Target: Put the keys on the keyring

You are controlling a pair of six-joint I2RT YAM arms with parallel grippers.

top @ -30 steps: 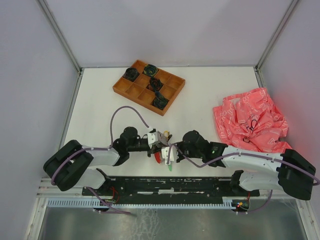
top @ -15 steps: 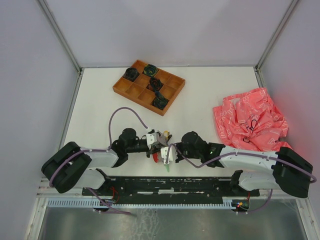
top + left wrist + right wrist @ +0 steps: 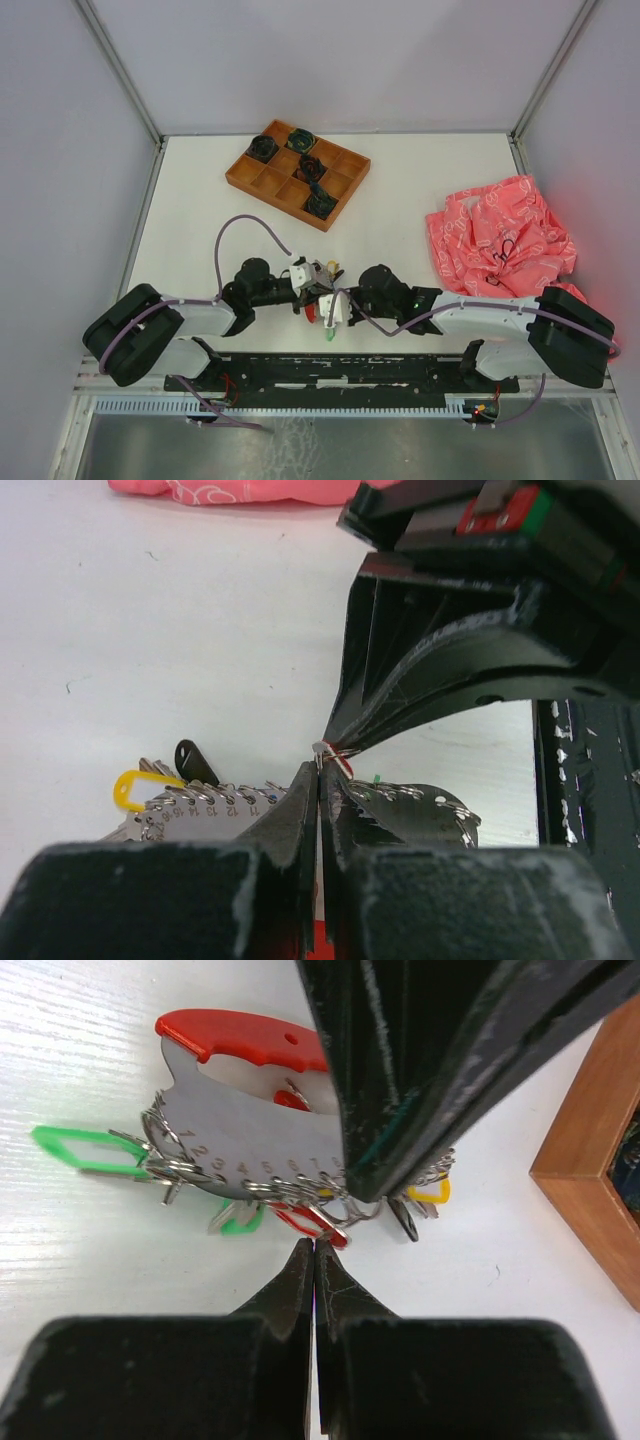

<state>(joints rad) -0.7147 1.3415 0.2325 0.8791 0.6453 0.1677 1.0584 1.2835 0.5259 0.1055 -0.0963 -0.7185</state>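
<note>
The keyring has a red crescent handle [image 3: 240, 1038] and a grey numbered plate [image 3: 250, 1145] edged with small wire rings. It also shows in the top view [image 3: 316, 313]. Keys hang from the rings with green tags [image 3: 82, 1150], a yellow tag [image 3: 430, 1192], a black tag [image 3: 405, 1220] and a red tag [image 3: 312, 1226]. My left gripper [image 3: 320, 772] is shut on the keyring, its tips pinching a small wire ring at the plate's edge. My right gripper [image 3: 315, 1245] is shut, and its tips pinch the end of the red tag. Both grippers meet near the table's front edge [image 3: 322, 295].
A wooden compartment tray [image 3: 297, 172] with dark coiled bundles stands at the back. A crumpled pink cloth [image 3: 500, 240] lies on the right. A corner of the tray [image 3: 600, 1160] sits close on the right in the right wrist view. A black rail [image 3: 330, 372] runs along the front.
Both grippers and the keyring have shifted slightly to the left. The hanging green tag moved left with them. Both grips stay shut.
</note>
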